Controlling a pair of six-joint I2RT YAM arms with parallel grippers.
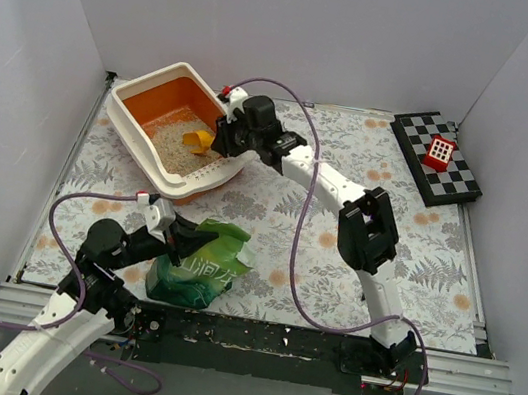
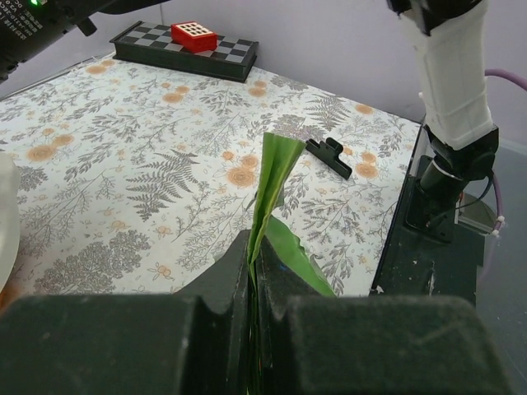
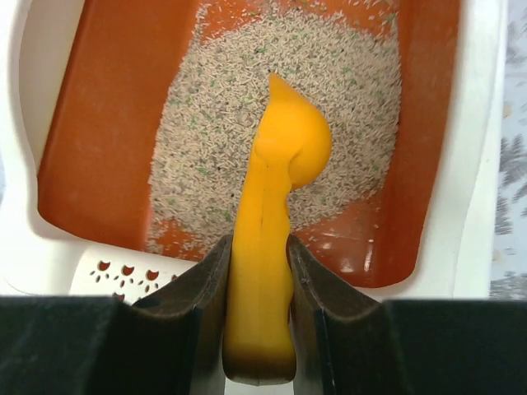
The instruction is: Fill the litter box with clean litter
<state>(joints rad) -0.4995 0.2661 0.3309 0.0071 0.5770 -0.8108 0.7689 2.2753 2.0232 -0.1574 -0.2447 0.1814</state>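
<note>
The litter box (image 1: 132,140), cream rim and orange basin, stands at the back left and fills the right wrist view (image 3: 82,132). Pale beige litter (image 1: 174,139) covers part of its floor (image 3: 214,123). My right gripper (image 1: 221,140) is over the box's near right rim, shut on the handle of a yellow-orange scoop (image 3: 276,164) whose bowl lies over the litter (image 1: 196,139). My left gripper (image 1: 180,232) is shut on the top edge of the glossy green bag (image 1: 202,266), which stands on the mat in front; the pinched fold shows in the left wrist view (image 2: 276,160).
A checkered board (image 1: 437,158) with a red block (image 1: 440,152) lies at the back right. A small black clip (image 2: 329,156) lies on the floral mat near the right arm's base (image 2: 453,156). Grey walls enclose the table on three sides.
</note>
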